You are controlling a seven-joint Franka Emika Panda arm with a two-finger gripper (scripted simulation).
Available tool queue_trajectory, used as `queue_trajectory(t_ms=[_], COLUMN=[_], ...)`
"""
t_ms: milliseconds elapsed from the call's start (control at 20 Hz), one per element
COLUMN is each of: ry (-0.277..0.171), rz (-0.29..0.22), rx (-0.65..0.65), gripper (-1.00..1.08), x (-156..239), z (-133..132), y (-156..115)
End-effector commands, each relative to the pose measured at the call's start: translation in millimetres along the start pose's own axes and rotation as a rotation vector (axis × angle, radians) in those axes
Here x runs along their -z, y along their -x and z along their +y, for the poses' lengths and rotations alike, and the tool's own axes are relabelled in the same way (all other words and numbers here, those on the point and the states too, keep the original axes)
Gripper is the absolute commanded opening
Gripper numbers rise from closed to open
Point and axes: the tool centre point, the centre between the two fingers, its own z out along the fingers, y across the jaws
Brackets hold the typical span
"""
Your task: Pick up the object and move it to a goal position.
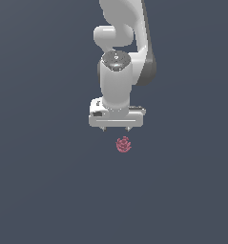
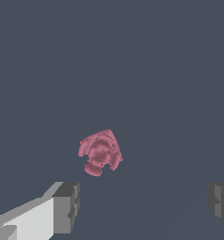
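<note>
- Plain dark grey-blue ground throughout, no goal marker seen
- Object (image 1: pixel 123 144) lies on the ground just beyond the gripper (image 1: pixel 116 128), slightly to the exterior view's right, untouched
- Gripper fingers (image 2: pixel 66 206) spread wide, nothing between them
- Judgement: centre the jaws over the object, descend, then close gently on the lumpy surface

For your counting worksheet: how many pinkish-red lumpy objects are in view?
1. The small pinkish-red, lumpy, rose-like object lies on the dark surface, just beyond the white gripper; none appears hidden.
</note>
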Motion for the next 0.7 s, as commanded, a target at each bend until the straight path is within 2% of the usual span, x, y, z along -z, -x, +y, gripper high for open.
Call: queue_trajectory(t_ms=[0, 650], ry=[0.000, 0.017], rz=[0.000, 0.006], rx=[0.000, -0.025], gripper=[1.00, 1.00], x=[0.0, 4.1], z=[0.0, 27.4], y=[0.0, -4.5])
